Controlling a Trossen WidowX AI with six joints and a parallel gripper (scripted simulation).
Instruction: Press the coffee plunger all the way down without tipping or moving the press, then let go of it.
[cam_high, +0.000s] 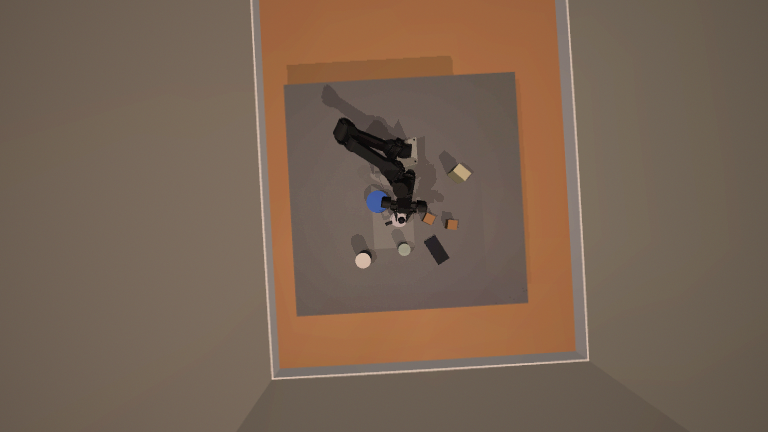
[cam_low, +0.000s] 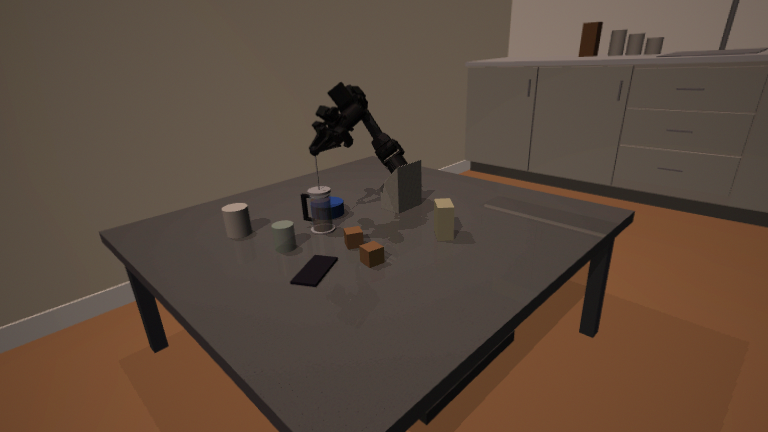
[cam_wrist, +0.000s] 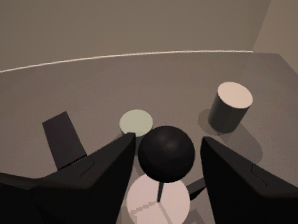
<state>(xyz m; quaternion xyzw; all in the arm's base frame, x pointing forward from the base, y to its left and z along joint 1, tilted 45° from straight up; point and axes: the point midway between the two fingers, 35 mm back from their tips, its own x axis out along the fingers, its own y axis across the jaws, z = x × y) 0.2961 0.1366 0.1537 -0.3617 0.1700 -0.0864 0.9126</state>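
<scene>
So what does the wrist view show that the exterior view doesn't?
Only the wrist view shows the fingers flanking the plunger knob, with a gap showing at each, with the press lid straight below. Only the exterior view shows the plunger rod fully raised, the press upright, the two brown cubes and the tall tan block. Both show the white cylinder, the green cylinder and the dark slab.
</scene>
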